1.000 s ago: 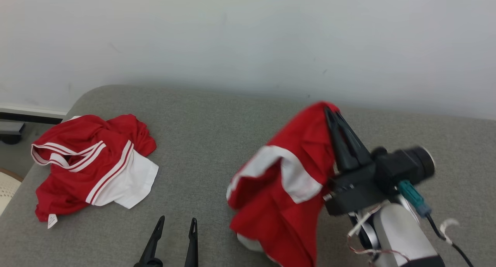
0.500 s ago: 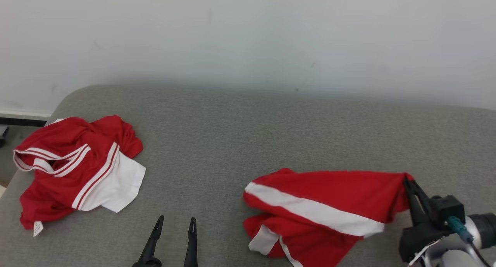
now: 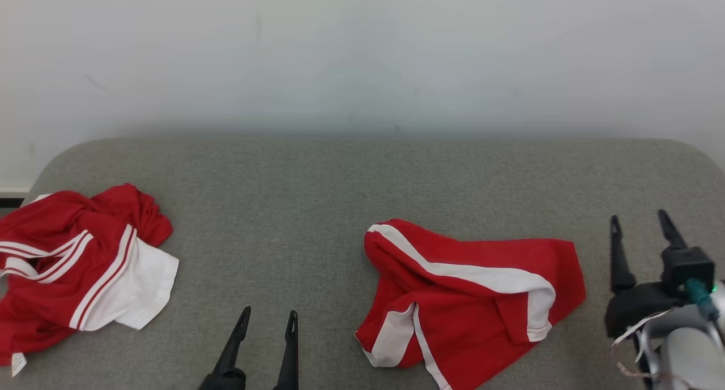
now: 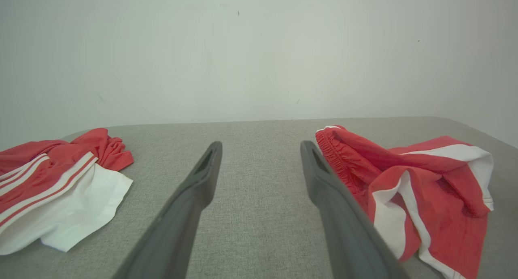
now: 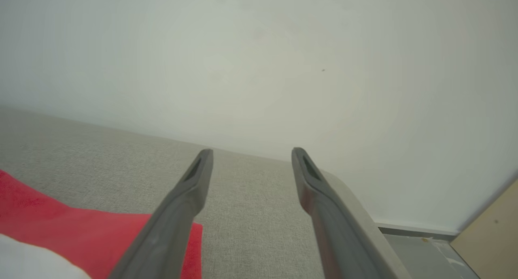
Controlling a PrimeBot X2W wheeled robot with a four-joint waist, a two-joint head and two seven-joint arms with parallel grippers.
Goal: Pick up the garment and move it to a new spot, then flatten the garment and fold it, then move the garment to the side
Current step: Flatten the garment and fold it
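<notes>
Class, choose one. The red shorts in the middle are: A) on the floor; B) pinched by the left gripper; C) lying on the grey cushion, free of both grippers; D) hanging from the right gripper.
C: the red shorts rest on the grey cushion, right gripper open beside them.

head view looks down; wrist views skim low toward the wall point(image 4: 259, 48), sharing the centre garment point(image 3: 470, 299).

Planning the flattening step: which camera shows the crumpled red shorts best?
The head view: the red shorts lie nearly whole on the grey cushion, seen from above, with stripes and folds clear. The left wrist view gives them side-on, lower edge cropped. The right wrist view catches a red corner with some white.
</notes>
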